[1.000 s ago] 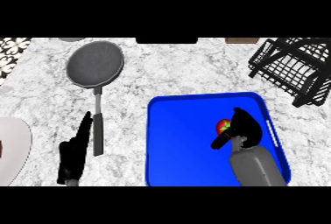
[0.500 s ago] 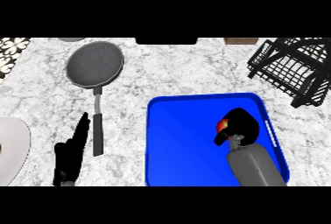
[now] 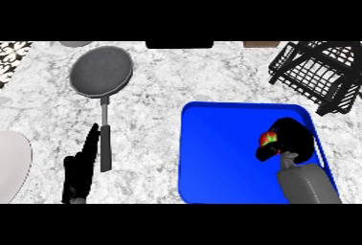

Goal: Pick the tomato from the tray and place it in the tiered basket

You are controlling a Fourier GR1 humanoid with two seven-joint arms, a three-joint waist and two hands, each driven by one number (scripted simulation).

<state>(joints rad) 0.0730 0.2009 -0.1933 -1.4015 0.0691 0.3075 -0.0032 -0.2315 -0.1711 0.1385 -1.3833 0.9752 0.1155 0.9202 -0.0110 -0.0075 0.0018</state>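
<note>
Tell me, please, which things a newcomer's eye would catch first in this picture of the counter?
First, the bright blue tray at the lower right, where the right hand curls round the red tomato. Next, the black tiered basket at the upper right and the grey pan at the upper left; the left hand rests open beside its handle.

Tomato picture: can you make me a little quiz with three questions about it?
1. True or false: the tomato is already in the tiered basket.
2. Which hand curls round the tomato: A) left hand, B) right hand?
3. Fill in: the frying pan lies to the ___ of the blue tray.

Key: 1 false, it is over the tray; 2 B; 3 left.
</note>
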